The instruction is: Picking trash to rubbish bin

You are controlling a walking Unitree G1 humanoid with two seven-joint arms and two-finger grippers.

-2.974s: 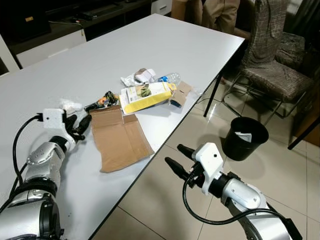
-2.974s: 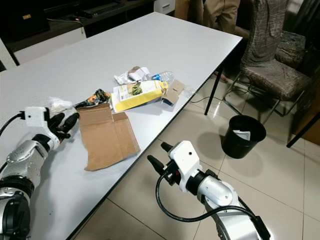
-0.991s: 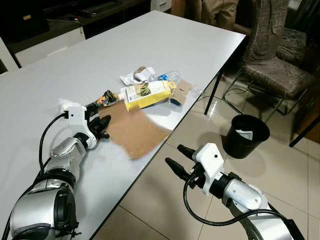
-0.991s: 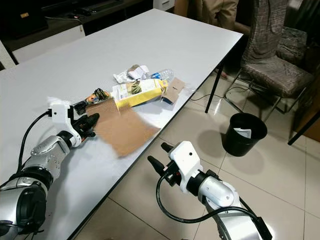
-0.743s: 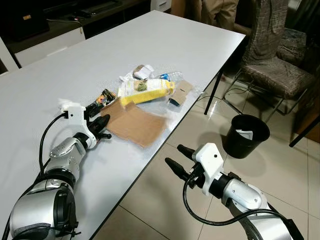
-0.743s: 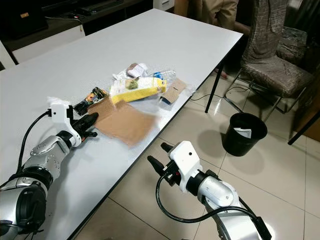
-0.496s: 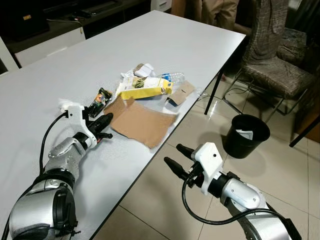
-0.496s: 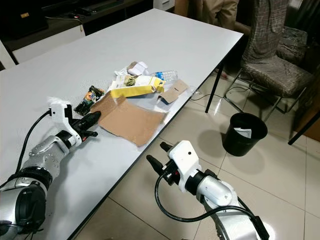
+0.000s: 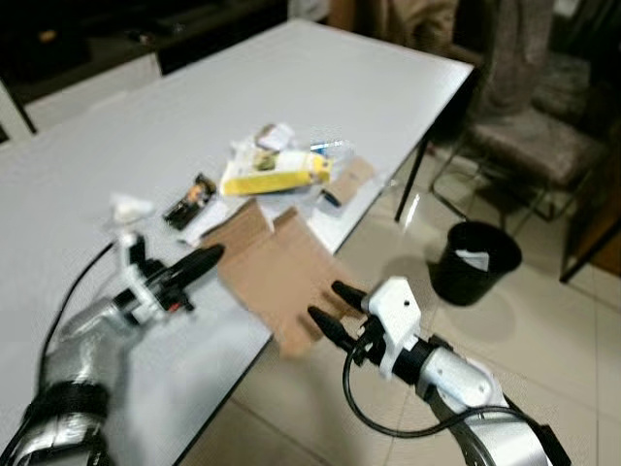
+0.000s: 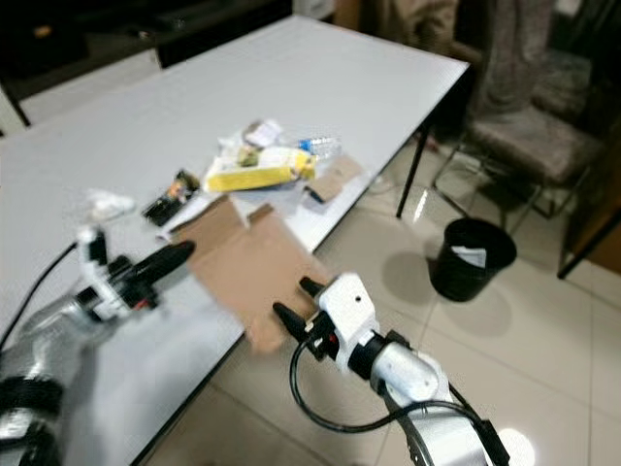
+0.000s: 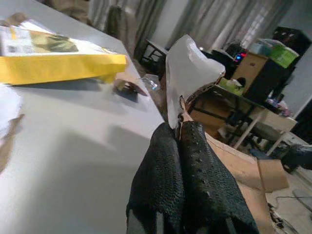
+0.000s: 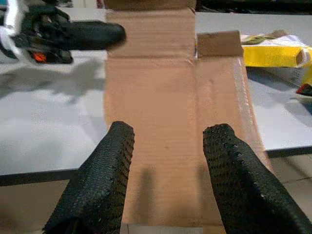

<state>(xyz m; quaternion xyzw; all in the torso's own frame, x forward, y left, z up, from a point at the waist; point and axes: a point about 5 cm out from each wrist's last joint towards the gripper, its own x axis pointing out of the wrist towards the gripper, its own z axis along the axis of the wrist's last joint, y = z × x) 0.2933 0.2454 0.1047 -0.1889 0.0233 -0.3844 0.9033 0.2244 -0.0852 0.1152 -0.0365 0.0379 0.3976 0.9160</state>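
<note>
One long white table [image 9: 388, 78] runs over pale floor tiles, with a black rubbish bin [image 9: 473, 262] on the floor at about 3 o'clock from the trash pile and a chair [image 9: 543, 126] behind it. The left gripper [image 9: 199, 264] reaches forward, clenched on the edge of a flattened cardboard sheet [image 9: 286, 282] that overhangs the table's edge. The right gripper [image 9: 335, 309], fingers spread, points at the sheet's free end (contact unclear). A yellow carton [image 9: 272, 175] lies at 12 o'clock from the sheet; motion blur softens everything.
</note>
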